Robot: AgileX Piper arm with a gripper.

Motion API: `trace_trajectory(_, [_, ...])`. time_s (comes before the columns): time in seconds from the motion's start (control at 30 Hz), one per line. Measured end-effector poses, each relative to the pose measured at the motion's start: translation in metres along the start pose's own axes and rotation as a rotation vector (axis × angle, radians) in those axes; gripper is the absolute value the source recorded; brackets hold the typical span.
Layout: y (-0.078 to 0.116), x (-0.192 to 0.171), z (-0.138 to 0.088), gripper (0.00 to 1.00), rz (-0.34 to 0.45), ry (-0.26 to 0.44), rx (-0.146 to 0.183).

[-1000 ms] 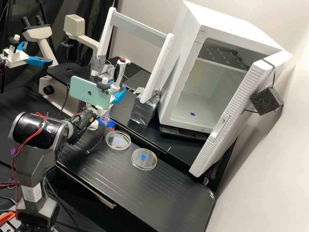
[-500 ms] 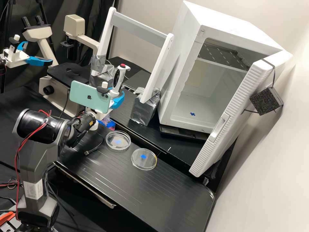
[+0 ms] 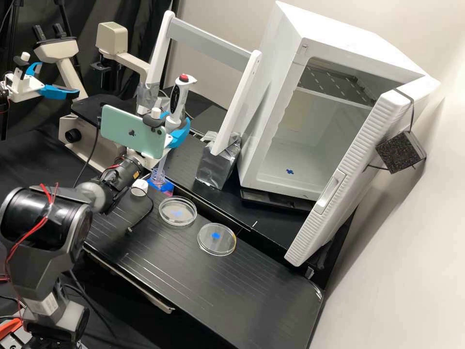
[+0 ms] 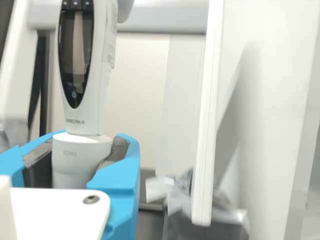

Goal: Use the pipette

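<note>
In the high view my gripper (image 3: 173,128) is shut on the upright, slightly tilted pipette (image 3: 179,97), whose red button is on top. Its pale lower end reaches down to the mouth of a clear bottle (image 3: 157,175) with pink and blue at its base; whether the tip is inside the neck I cannot tell. Two clear round dishes, one (image 3: 178,211) nearer the bottle and another (image 3: 216,239) farther off, lie on the bench, each with a blue mark. The wrist view has the gripper (image 4: 80,162) with its blue fingers closed around the white collar of the pipette (image 4: 82,65).
A white cap (image 3: 139,187) and a black cable lie beside the bottle on the bench (image 3: 193,291). Behind the pipette stands a white frame (image 3: 237,102) with foil-wrapped feet. To the right is a white incubator (image 3: 271,97), door open; a microscope (image 3: 92,131) stands at left.
My gripper and the pipette first dipped a little, then rose higher than before. The arm's elbow has swung left and down. More of the bottle's neck and the white cap is now uncovered.
</note>
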Motion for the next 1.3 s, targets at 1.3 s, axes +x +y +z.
trace_trajectory(1.3, [0.082, -0.028, 0.001, 0.00, -0.062, 0.002, -0.178])
